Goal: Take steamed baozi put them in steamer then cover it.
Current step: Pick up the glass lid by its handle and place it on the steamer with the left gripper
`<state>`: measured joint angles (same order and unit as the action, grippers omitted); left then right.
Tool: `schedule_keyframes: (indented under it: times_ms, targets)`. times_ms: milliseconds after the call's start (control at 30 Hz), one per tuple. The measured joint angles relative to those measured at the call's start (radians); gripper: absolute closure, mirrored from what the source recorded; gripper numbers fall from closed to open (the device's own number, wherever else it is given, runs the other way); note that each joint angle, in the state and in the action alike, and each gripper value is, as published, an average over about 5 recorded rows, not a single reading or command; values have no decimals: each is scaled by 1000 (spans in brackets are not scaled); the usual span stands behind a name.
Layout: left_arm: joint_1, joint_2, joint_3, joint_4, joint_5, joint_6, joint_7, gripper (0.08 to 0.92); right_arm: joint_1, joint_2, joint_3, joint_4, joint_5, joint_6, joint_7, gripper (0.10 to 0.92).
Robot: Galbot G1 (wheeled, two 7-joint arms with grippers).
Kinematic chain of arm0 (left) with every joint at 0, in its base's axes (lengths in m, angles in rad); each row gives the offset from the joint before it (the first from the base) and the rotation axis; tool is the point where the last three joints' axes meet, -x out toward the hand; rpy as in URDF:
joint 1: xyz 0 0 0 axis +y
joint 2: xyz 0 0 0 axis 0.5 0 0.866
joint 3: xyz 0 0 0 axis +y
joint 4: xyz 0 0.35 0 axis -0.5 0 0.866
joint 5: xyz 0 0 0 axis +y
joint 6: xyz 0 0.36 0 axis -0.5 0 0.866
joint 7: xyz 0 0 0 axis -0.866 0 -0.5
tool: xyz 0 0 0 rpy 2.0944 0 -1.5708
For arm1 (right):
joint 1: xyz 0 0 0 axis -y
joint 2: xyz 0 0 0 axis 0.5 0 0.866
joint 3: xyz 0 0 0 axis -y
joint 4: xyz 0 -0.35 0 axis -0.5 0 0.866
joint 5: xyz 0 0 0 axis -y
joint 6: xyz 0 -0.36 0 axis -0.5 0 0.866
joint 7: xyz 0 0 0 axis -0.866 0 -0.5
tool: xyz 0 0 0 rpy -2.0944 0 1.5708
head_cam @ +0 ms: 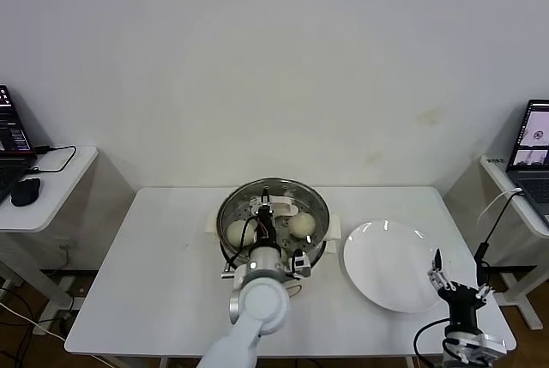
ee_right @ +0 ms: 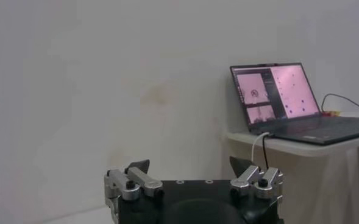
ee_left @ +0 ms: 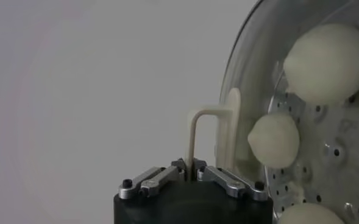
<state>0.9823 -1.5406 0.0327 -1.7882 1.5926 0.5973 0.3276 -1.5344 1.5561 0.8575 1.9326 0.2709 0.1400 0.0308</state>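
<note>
The steamer (head_cam: 319, 218) stands at the middle of the white table, a shiny steel pot on a cream base. The clear glass cover (head_cam: 296, 192) lies over it. My left gripper (head_cam: 268, 207) is above its centre, shut on the cover's cream handle (ee_left: 211, 131). In the left wrist view the gripper (ee_left: 190, 167) pinches the handle's thin leg. Through the glass (ee_left: 252, 67) I see steamed baozi (ee_left: 327, 61) (ee_left: 274, 140) (ee_left: 309, 214) on the perforated tray (ee_left: 331, 152). Two show in the head view (head_cam: 301, 225) (head_cam: 239, 232). My right gripper (head_cam: 439, 272) is open and empty at the front right (ee_right: 190, 167).
A flat white plate (head_cam: 390, 265) lies bare to the right of the steamer, close to my right gripper. Side tables stand at both sides: a laptop (head_cam: 533, 141) on the right one, a mouse (head_cam: 26, 190) and cables on the left one.
</note>
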Motion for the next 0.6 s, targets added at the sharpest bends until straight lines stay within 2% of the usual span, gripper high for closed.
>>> schedule_keyframes:
  times_ms: [600]
  targets:
    - [4, 6, -6, 16, -8, -10, -25, 860, 0, -6, 9, 2, 1, 3, -1, 203]
